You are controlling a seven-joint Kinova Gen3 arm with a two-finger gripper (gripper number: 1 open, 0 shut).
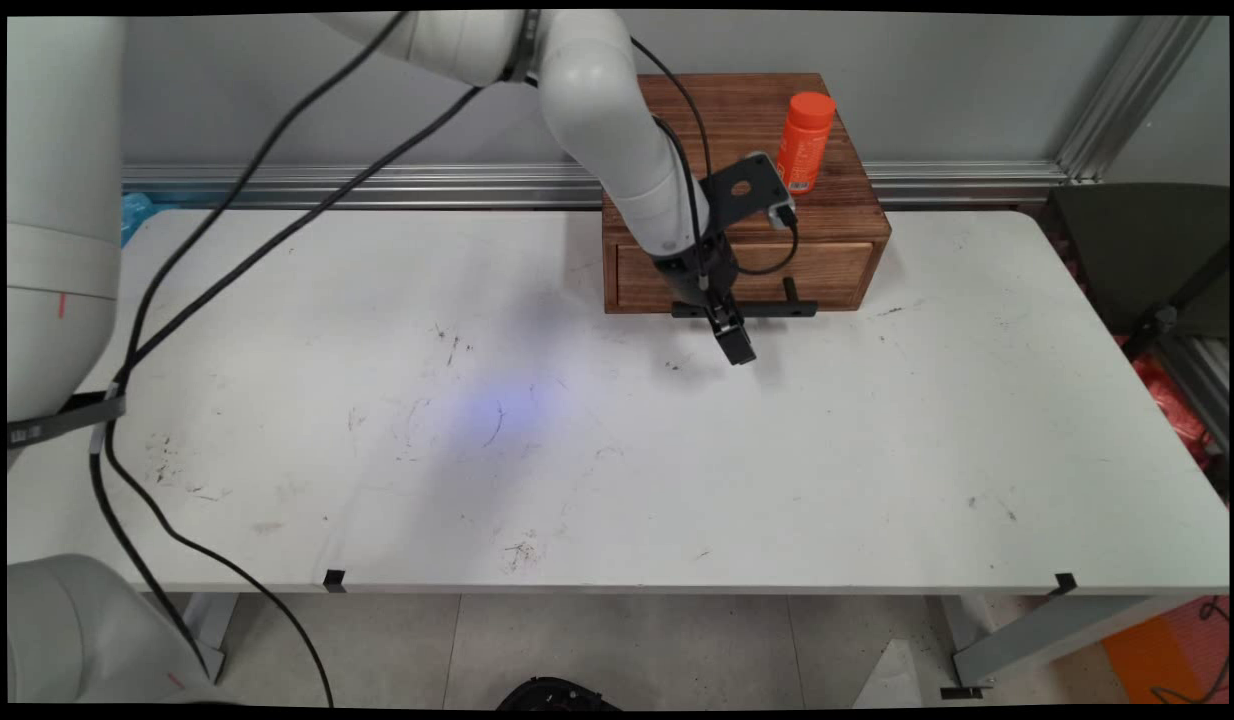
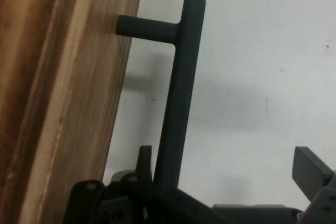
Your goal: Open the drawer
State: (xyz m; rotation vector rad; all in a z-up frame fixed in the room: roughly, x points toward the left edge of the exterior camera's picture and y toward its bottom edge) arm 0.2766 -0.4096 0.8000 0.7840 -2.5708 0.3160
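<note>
A wooden box (image 1: pixel 747 110) stands at the table's back edge, with one drawer (image 1: pixel 837 272) in its front, pushed in. The drawer carries a black bar handle (image 1: pixel 792 309) on two posts. My gripper (image 1: pixel 732 335) points down at the handle's left part. In the hand view the handle (image 2: pixel 181 77) runs up between my open fingers, close beside the left fingertip (image 2: pixel 144 156) and well apart from the right fingertip (image 2: pixel 311 167). The wooden drawer front (image 2: pixel 52 87) fills the left side there. An orange bottle (image 1: pixel 807 140) stands upright on the box's top, at its right.
The white table (image 1: pixel 577 450) stretches wide in front of the box. Black cables (image 1: pixel 227 250) hang from the arm over the table's left part. A dark chair (image 1: pixel 1147 250) stands past the table's right end.
</note>
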